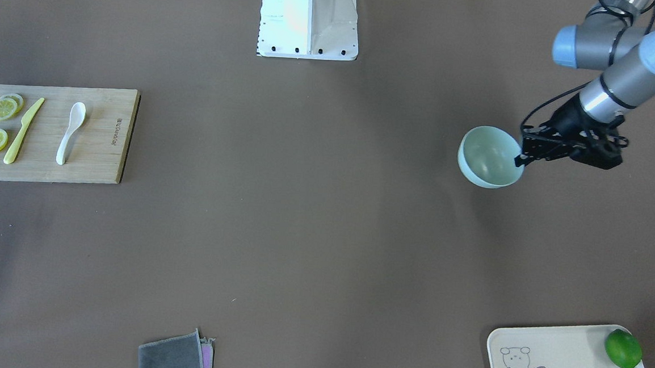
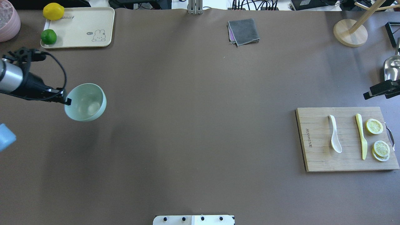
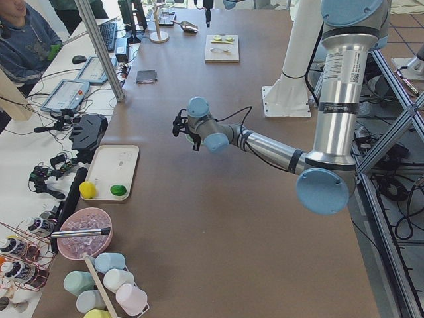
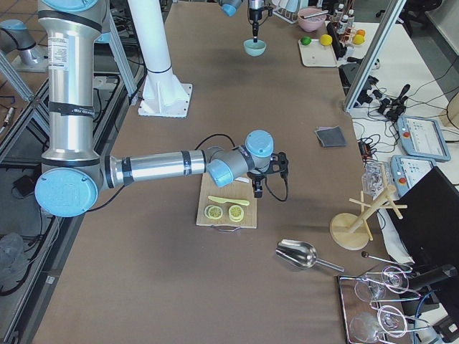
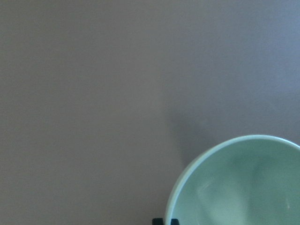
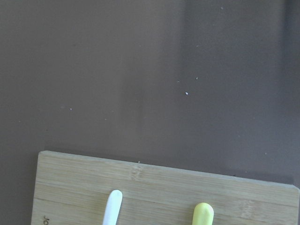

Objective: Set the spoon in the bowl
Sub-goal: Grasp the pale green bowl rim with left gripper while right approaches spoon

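The pale mint-green bowl (image 1: 488, 157) hangs tilted a little above the table, its shadow offset below it. My left gripper (image 1: 519, 160) is shut on its rim, as the overhead view (image 2: 67, 101) and the left wrist view (image 5: 165, 221) also show. The bowl (image 2: 86, 101) is empty. The white spoon (image 1: 72, 128) lies on the wooden cutting board (image 1: 101, 159) far across the table, also in the overhead view (image 2: 335, 137). My right gripper (image 2: 367, 94) hovers above the board's far edge, appears open and holds nothing. The spoon's handle tip (image 6: 112, 206) shows in its wrist view.
A slim yellow knife (image 1: 22, 131) and lemon slices (image 1: 3, 108) lie beside the spoon on the board. A cream tray (image 2: 78, 28) holds a lime (image 2: 48, 37) and a lemon (image 2: 53, 11). A grey folded cloth (image 2: 243, 31) lies at the far edge.
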`<state>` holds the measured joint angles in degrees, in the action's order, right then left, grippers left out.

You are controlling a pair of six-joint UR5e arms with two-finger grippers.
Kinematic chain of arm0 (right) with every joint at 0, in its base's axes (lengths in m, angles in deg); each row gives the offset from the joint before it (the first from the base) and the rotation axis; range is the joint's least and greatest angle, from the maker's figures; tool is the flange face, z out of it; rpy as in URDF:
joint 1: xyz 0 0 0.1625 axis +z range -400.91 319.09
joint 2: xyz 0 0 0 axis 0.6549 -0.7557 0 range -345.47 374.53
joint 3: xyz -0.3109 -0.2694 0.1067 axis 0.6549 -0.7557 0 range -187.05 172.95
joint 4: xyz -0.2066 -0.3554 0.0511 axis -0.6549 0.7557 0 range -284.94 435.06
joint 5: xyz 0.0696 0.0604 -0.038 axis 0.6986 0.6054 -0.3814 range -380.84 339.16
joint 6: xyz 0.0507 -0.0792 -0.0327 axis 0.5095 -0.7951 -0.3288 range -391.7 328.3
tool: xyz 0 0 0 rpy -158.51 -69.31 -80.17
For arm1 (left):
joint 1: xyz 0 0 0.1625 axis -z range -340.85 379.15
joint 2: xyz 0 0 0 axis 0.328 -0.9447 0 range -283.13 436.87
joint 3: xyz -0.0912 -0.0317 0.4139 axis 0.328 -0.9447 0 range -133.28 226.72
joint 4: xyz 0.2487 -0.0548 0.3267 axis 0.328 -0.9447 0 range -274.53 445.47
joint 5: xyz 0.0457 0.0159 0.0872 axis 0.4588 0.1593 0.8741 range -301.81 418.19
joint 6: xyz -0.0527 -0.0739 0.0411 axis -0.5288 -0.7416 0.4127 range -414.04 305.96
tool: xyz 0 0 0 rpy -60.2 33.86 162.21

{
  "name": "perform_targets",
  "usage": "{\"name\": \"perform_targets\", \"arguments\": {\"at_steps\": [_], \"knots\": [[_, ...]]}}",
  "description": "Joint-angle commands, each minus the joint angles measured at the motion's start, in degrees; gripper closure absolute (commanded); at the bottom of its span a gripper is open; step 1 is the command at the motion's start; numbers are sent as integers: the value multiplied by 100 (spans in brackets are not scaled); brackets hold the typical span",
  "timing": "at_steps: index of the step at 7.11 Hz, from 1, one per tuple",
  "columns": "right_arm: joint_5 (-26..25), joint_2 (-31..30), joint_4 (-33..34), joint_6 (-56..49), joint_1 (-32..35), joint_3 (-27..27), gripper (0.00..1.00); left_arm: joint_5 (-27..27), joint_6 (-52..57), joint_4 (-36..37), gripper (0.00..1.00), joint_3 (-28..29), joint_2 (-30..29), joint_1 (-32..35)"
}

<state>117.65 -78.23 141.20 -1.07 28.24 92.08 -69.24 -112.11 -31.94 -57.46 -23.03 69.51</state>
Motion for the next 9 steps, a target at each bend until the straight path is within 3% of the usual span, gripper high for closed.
{"name": "perform_targets", "arguments": {"at_steps": [1, 3, 9], "knots": [[-128, 74, -117, 767, -366, 28, 4, 1205, -1160, 1573, 100, 46, -1841, -1374], [-443, 22, -118, 962, -778, -7, 8, 1886, -1618, 1819, 100, 423, -2445, -1975], [-734, 4, -154, 1991, -1466, -7, 11, 2265, -1787, 1801, 100, 961, -2948, -2293]]}}
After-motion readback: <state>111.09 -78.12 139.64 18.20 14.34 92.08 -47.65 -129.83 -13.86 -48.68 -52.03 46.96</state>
